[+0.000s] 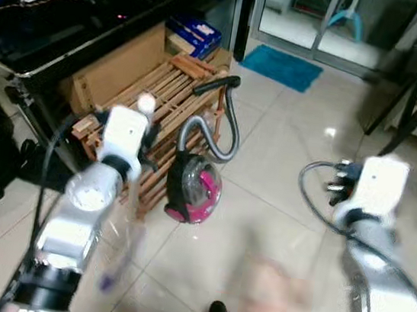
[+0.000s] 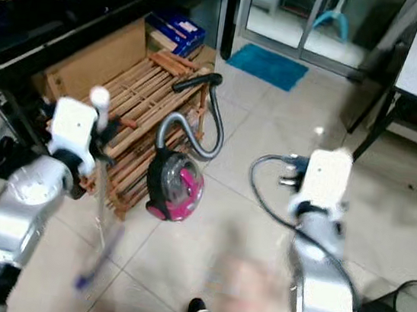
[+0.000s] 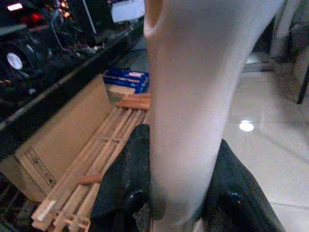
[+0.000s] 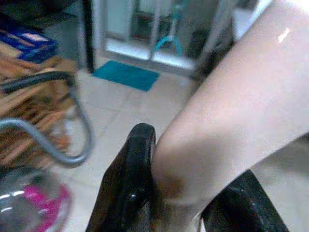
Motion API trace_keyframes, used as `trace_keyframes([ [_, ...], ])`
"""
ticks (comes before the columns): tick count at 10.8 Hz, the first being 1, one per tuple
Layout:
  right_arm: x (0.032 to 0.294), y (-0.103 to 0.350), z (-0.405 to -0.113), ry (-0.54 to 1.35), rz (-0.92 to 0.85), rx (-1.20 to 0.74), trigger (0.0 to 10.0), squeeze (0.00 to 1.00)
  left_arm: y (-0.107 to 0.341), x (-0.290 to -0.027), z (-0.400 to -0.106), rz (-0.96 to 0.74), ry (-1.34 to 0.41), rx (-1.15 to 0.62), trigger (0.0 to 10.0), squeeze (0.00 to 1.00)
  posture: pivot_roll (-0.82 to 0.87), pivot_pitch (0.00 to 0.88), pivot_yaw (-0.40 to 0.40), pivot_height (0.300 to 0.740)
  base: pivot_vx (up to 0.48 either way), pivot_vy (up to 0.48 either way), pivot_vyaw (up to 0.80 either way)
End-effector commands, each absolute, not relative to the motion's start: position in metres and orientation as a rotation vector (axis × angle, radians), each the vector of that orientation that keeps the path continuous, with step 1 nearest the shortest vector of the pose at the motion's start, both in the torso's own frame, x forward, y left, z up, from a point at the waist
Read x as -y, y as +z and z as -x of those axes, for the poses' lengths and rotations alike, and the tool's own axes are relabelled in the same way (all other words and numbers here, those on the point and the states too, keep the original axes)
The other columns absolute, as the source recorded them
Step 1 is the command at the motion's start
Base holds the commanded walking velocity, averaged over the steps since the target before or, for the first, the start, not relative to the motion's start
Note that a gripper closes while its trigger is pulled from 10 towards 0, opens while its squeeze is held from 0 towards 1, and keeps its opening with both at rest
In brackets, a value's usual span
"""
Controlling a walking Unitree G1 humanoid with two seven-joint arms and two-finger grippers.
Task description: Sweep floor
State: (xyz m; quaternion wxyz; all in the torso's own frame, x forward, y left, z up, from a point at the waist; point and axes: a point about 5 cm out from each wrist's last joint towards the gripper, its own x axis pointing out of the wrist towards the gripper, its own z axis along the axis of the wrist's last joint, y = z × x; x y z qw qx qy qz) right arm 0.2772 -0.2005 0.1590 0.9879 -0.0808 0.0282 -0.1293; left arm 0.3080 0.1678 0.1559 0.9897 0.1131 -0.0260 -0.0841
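While the pale, smooth, round broom handle (image 3: 193, 96) is clamped in the left pincer (image 3: 181, 212) at the near left, its long axis is run steeply down to the tiled floor (image 1: 268, 171); the right pincer (image 4: 183, 212) is closed on a similar pale shaft (image 4: 241, 111) at the near right

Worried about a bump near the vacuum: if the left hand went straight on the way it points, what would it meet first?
Probably the wooden rack just ahead of the left hand, which grips a pale handle; depth is unclear.
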Motion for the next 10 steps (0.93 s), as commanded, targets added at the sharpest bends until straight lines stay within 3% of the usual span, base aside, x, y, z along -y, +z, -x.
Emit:
trace_keyframes([
  [1, 0.201, 0.186, -0.280, -0.272, 0.131, 0.050, 10.0, 0.00, 0.166, -0.166, -0.308, -0.228, -0.151, 0.097, 10.0, 0.00, -0.01, 0.097, 0.046, 0.740, 0.000, 0.000, -0.79],
  [3, 0.203, 0.182, -0.280, -0.315, 0.047, 0.043, 10.0, 0.00, 0.166, -0.163, -0.306, -0.195, -0.153, 0.080, 10.0, 0.00, 0.00, 0.111, 0.034, 0.740, 0.000, 0.000, -0.78],
  [8, 0.200, 0.170, -0.274, -0.310, 0.046, -0.009, 10.0, 0.00, 0.173, -0.147, -0.307, -0.218, -0.226, 0.104, 10.0, 0.00, -0.01, 0.127, 0.045, 0.740, 0.000, 0.000, -0.76],
  [10, 0.207, 0.164, -0.270, -0.354, 0.032, -0.036, 10.0, 0.00, 0.167, -0.146, -0.300, -0.102, -0.252, 0.063, 10.0, 0.00, -0.01, 0.128, 0.042, 0.740, 0.000, 0.000, -0.77],
])
